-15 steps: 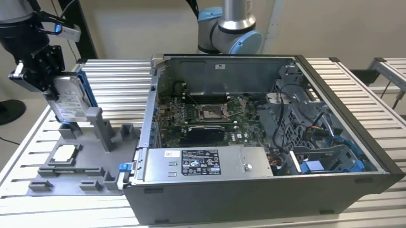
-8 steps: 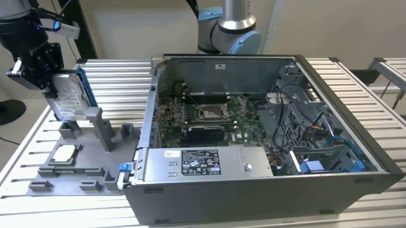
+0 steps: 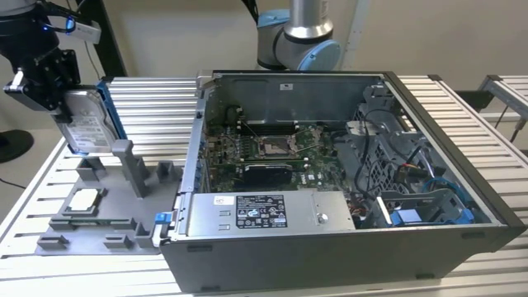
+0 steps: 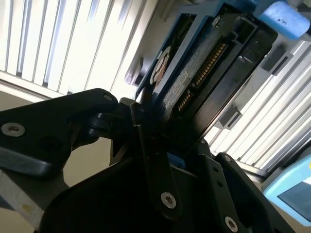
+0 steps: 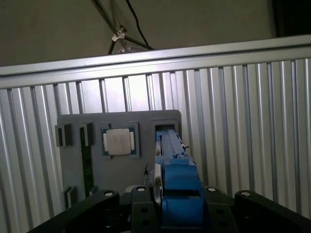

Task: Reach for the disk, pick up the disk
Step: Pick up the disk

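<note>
At the exterior view's left, clamps the end effector (image 3: 64, 104) on the upright disk (image 3: 85, 127) above a grey holder (image 3: 107, 216), left of the open computer case (image 3: 347, 250). In the second wrist view, brings out gold connector pins (image 4: 214, 54) on the disk's end edge.

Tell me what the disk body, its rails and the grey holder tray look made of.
Disk body: bare silver metal with a dull satin sheen, plus a white, paper-like label.
Rails: probably plastic; solid blue, matte, moulded look.
Holder tray: uniform matte grey with integral upright posts. Likely plastic, perhaps printed, but the look leaves that open.
</note>
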Available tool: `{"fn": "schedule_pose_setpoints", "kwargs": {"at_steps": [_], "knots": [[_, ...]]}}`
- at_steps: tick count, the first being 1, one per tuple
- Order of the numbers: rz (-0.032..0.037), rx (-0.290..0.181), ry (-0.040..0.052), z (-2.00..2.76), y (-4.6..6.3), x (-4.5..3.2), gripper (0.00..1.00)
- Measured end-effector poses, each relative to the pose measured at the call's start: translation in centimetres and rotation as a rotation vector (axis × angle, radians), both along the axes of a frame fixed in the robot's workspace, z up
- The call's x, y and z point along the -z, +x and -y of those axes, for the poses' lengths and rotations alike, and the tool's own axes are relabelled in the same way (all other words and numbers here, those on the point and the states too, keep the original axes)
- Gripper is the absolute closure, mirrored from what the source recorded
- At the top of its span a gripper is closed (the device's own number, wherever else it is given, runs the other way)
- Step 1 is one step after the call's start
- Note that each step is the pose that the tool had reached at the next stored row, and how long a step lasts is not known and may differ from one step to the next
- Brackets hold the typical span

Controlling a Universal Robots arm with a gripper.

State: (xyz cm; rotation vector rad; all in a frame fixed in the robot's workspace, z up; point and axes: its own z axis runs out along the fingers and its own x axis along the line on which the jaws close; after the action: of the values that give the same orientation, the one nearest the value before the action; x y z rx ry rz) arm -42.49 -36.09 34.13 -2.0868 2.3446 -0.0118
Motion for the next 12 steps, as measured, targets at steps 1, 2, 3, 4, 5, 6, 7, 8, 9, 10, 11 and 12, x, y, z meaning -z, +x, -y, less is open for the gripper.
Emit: {"fn": "schedule_pose_setpoints", "kwargs": {"at_steps": [1, 2, 3, 4, 5, 6, 7, 8, 9, 10, 11, 12], "knots": [[0.0001, 0.0, 0.0, 0.0, 0.0, -0.19, 1.0], [0.0, 0.0, 0.0, 0.0, 0.0, -0.36, 1.0], [0.0001, 0.0, 0.0001, 0.0, 0.0, -0.52, 1.0], [0.0, 0.0, 0.0, 0.0, 0.0, -0.69, 1.0], [0.0, 0.0, 0.0, 0.0, 0.0, -0.85, 1.0], [0.0, 0.0, 0.0, 0.0, 0.0, -1.01, 1.0], [0.0, 0.0, 0.0, 0.0, 0.0, -1.16, 1.0], [0.0001, 0.0, 0.0, 0.0, 0.0, -1.32, 1.0], [0.0, 0.0, 0.0, 0.0, 0.0, -1.48, 1.0], [0.0001, 0.0, 0.0, 0.0, 0.0, -1.63, 1.0], [0.0, 0.0, 0.0, 0.0, 0.0, -1.81, 1.0], [0.0, 0.0, 0.0, 0.0, 0.0, -1.98, 1.0]]}}
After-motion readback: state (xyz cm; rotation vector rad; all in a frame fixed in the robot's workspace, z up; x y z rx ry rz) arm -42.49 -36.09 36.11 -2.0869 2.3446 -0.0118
